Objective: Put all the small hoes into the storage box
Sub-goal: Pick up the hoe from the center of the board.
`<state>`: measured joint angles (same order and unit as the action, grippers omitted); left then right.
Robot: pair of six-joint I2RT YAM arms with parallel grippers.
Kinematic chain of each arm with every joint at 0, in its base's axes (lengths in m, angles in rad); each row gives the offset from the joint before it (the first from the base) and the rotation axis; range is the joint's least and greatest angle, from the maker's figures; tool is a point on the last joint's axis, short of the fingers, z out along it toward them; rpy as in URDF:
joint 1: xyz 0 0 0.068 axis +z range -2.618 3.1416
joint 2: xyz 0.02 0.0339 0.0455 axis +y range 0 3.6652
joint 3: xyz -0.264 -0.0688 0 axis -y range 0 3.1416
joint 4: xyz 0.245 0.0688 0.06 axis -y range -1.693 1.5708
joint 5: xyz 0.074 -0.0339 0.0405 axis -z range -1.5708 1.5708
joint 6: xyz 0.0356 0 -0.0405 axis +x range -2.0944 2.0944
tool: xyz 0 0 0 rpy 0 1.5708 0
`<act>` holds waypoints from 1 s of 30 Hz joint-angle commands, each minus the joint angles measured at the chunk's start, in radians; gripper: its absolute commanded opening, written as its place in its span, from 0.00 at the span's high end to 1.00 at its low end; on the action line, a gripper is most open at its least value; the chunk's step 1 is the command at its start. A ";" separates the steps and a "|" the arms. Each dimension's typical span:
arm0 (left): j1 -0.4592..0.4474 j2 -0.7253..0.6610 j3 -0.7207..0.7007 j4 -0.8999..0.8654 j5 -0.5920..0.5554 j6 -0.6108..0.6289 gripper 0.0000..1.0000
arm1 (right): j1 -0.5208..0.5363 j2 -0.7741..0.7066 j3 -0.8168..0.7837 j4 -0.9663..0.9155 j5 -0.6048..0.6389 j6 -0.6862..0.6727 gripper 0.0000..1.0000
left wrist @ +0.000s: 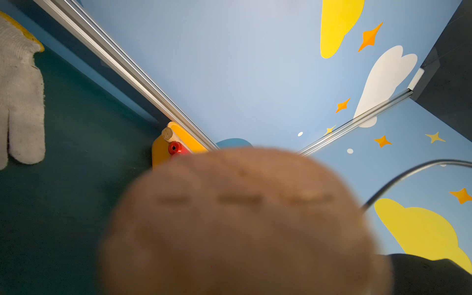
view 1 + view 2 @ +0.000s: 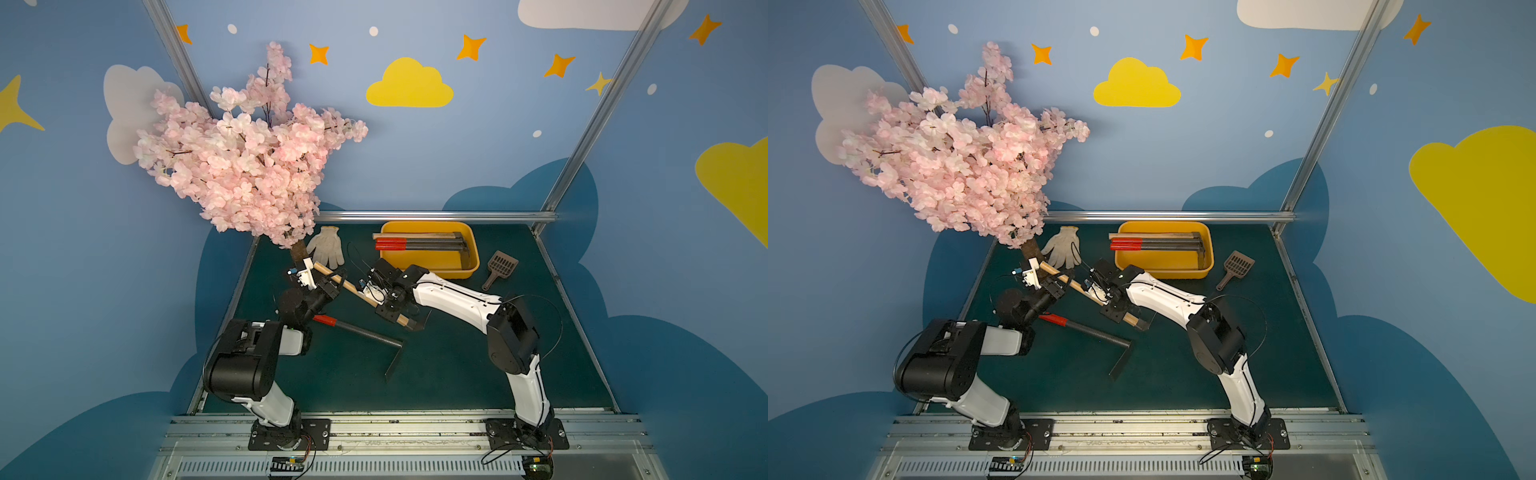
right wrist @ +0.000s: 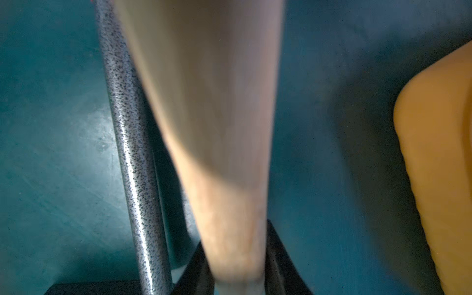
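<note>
Two claws clamp the small hoe, left claw and right claw; a level lift should clear the storage box beyond.

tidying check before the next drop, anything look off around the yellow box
Yes. The hoes in the storage box are too long for it: their handle ends stick out over the rim on the glove side. A red-gripped hoe lies loose on the mat.

No legible txt or nos.
</note>
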<state>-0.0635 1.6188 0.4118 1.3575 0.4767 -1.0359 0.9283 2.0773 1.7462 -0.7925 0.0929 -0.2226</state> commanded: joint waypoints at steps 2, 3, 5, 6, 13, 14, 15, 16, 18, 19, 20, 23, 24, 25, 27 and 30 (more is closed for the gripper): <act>-0.011 -0.013 -0.022 0.040 0.005 0.039 0.97 | -0.058 -0.099 -0.041 0.079 0.112 0.105 0.64; -0.011 -0.012 -0.023 0.040 0.000 0.038 0.97 | -0.063 -0.119 -0.059 0.100 0.112 0.113 0.60; -0.012 -0.009 -0.024 0.037 -0.006 0.036 0.97 | -0.074 -0.156 -0.092 0.136 0.107 0.126 0.57; -0.013 -0.007 -0.024 0.033 -0.012 0.035 0.97 | -0.080 -0.178 -0.110 0.153 0.108 0.134 0.57; -0.028 -0.032 -0.037 -0.050 -0.097 0.035 0.97 | -0.111 -0.388 -0.301 0.341 0.212 0.192 0.55; -0.035 -0.048 -0.041 -0.078 -0.126 0.040 0.97 | -0.115 -0.423 -0.332 0.365 0.231 0.207 0.55; -0.042 -0.067 -0.047 -0.108 -0.157 0.050 0.97 | -0.118 -0.451 -0.358 0.377 0.251 0.225 0.54; -0.049 -0.088 -0.050 -0.143 -0.183 0.060 0.97 | -0.119 -0.475 -0.378 0.383 0.273 0.246 0.54; -0.067 -0.145 -0.047 -0.243 -0.253 0.090 0.97 | -0.119 -0.523 -0.428 0.379 0.306 0.321 0.55; -0.077 -0.175 -0.045 -0.289 -0.291 0.104 0.97 | -0.116 -0.544 -0.458 0.383 0.322 0.370 0.55; -0.088 -0.204 -0.042 -0.334 -0.328 0.122 0.97 | -0.112 -0.571 -0.502 0.398 0.334 0.430 0.56; -0.123 -0.279 -0.023 -0.469 -0.413 0.166 0.97 | -0.085 -0.660 -0.655 0.484 0.357 0.559 0.57; -0.133 -0.295 -0.016 -0.505 -0.428 0.181 0.97 | -0.074 -0.688 -0.709 0.507 0.362 0.594 0.57; -0.137 -0.305 -0.012 -0.532 -0.440 0.185 0.97 | -0.064 -0.709 -0.745 0.530 0.362 0.612 0.57; -0.141 -0.310 -0.008 -0.567 -0.459 0.185 0.97 | -0.045 -0.744 -0.818 0.575 0.364 0.647 0.57; -0.142 -0.296 -0.006 -0.585 -0.470 0.175 0.97 | -0.023 -0.772 -0.869 0.595 0.392 0.686 0.57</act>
<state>-0.2100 1.3136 0.3962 0.8875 0.0895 -0.9302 0.8883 1.3460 0.9047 -0.2832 0.4381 0.3641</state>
